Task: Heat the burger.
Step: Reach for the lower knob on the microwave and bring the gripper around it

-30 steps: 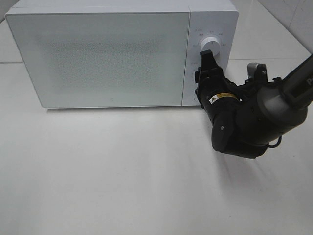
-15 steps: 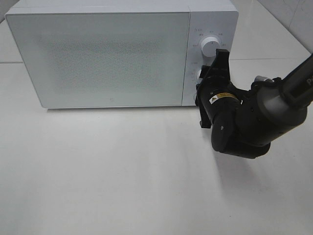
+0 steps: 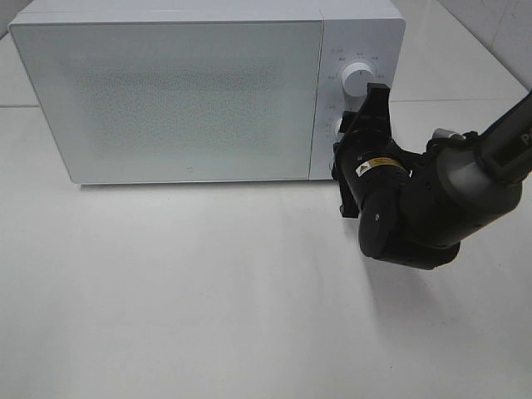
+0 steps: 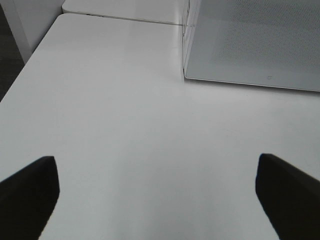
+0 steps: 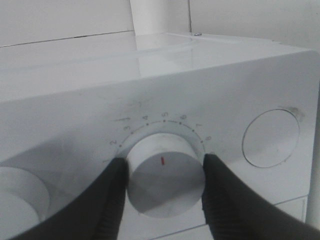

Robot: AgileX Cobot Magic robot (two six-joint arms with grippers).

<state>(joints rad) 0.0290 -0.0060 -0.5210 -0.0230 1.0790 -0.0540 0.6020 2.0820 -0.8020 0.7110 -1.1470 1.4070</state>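
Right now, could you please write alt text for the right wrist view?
The right claw grips a white dial on the microwave's front panel, one black finger on each side. Its red mark points toward the 5.

The left gripper point(image 4: 160, 197) hung above the white counter point(image 4: 115, 125), its two black fingers point(image 4: 29, 192) spread wide, with bare counter showing between them. The microwave point(image 4: 252, 47) stood on the counter ahead of the gripper, well apart from it. Only one lower corner of it and part of its pale, finely dotted door point(image 4: 270, 30) were in view. Beyond the microwave's corner, a seam point(image 4: 125, 19) ran across where a second white surface met the counter. On the side away from the microwave, the counter's edge gave way to dark floor point(image 4: 7, 60).
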